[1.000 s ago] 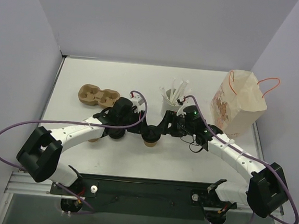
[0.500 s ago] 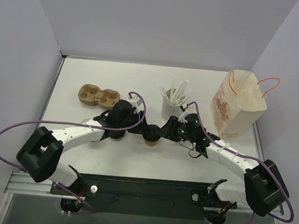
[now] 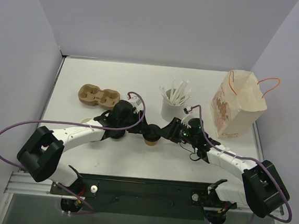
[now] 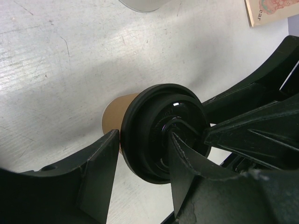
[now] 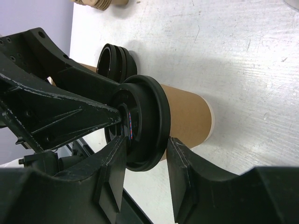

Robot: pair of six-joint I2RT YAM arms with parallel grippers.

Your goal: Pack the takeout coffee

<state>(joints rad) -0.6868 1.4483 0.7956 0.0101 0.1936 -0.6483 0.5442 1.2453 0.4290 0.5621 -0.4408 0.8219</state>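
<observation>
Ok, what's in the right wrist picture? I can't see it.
A takeout coffee, a brown paper cup with a black lid, sits on a white table, with the right gripper closed on its lid rim. The left gripper holds the lid from the opposite side, and loose black lids lie behind it.

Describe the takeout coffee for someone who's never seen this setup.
On the white table, find where the left hand and right hand meet. The takeout coffee sits between them: small brown cup, black lid, unlike the white stirrer cup behind.
</observation>
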